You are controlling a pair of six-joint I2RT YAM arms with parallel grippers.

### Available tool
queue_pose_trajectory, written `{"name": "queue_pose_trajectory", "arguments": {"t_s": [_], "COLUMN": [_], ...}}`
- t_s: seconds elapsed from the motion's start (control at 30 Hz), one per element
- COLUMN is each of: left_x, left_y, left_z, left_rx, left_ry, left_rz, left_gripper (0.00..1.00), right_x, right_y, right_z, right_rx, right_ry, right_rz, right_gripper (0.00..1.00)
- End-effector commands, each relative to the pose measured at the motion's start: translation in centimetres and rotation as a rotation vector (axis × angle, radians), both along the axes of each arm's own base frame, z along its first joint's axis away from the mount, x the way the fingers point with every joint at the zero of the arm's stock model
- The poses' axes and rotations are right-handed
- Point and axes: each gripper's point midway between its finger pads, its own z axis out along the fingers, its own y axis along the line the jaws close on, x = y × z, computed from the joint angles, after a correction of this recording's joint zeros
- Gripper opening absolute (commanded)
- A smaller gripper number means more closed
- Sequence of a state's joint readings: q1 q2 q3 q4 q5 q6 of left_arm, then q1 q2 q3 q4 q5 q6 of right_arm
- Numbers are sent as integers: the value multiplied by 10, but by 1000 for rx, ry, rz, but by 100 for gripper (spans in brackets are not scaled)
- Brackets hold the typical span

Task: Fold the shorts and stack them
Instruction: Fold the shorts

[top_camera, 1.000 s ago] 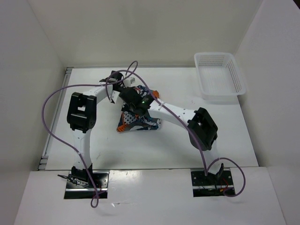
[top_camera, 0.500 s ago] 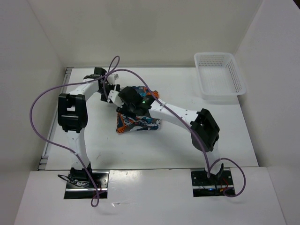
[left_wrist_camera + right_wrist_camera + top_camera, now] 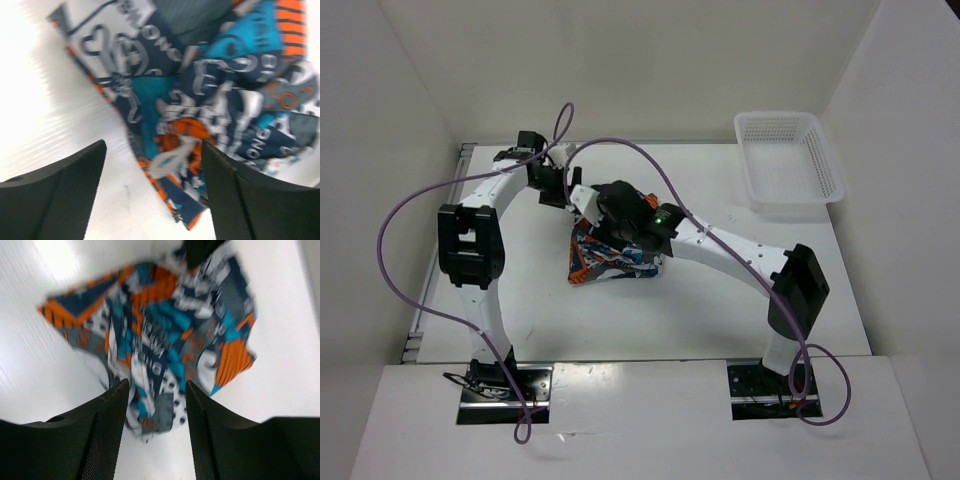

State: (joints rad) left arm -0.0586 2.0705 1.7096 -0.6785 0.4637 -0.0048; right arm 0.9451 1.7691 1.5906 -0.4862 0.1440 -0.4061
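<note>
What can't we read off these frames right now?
1. Top view: the right arm's wrist covers the far part of the shorts, so how many layers are folded there is hidden.
2. Left wrist view: the shorts run off the top and right edges beyond the open left gripper.
3. Right wrist view: blur smears the print, so its details are unclear.

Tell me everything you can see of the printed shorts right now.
The soft cloth shorts in a busy blue, teal, orange, white and black print lie crumpled in a loose heap, not yet folded, near the middle of the white table. The left gripper hangs open over them and the right gripper hangs open well above them; the left gripper's contact with the cloth cannot be told.
</note>
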Motion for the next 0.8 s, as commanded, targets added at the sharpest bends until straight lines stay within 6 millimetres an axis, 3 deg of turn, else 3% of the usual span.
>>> {"name": "queue_pose_trajectory", "arguments": {"t_s": [0.0, 0.03, 0.17, 0.27, 0.37, 0.4, 0.43, 0.47, 0.5, 0.6, 0.63, 0.7, 0.77], "left_x": [-13, -15, -17, -16, -17, -14, -13, -10, -10, -7, -4, 2, 9], "left_y": [-28, -34, -45, -49, -56, -59, -55, -54, -54, -55, -55, -55, -51], "left_z": [33, 34, 35, 2, -18, -27, -33, -35, -35, -32, -29, -18, 4], "left_rx": [-90, -102, -132, -84, -49, -34, -10, -2, -1, -2, -4, 2, -4], "left_ry": [-37, -35, -44, 11, 42, 49, 55, 53, 53, 44, 33, 0, -53], "left_rz": [-81, -97, -126, -125, -136, -138, -127, -123, -123, -123, -123, -118, -109], "left_gripper": [85, 87, 94, 95, 92, 87, 67, 59, 54, 42, 38, 24, 22], "right_x": [-6, -8, -27, -34, -31, -34, -33, -32, -32, -30, -30, -31, -37], "right_y": [-35, -43, -59, -68, -72, -75, -74, -76, -80, -83, -84, -83, -85], "right_z": [-31, -31, -64, -91, -100, -108, -113, -115, -120, -131, -133, -139, -144], "right_rx": [-65, -69, -127, -162, -161, -171, -169, -173, -184, -188, -196, -201, -212], "right_ry": [30, 31, 87, 106, 98, 106, 104, 98, 94, 78, 70, 75, 96], "right_rz": [-25, -21, 21, 28, 25, 25, 25, 17, 6, -10, 0, 15, 38], "right_gripper": [54, 56, 64, 64, 63, 59, 55, 50, 39, 24, 15, 0, 0]}}
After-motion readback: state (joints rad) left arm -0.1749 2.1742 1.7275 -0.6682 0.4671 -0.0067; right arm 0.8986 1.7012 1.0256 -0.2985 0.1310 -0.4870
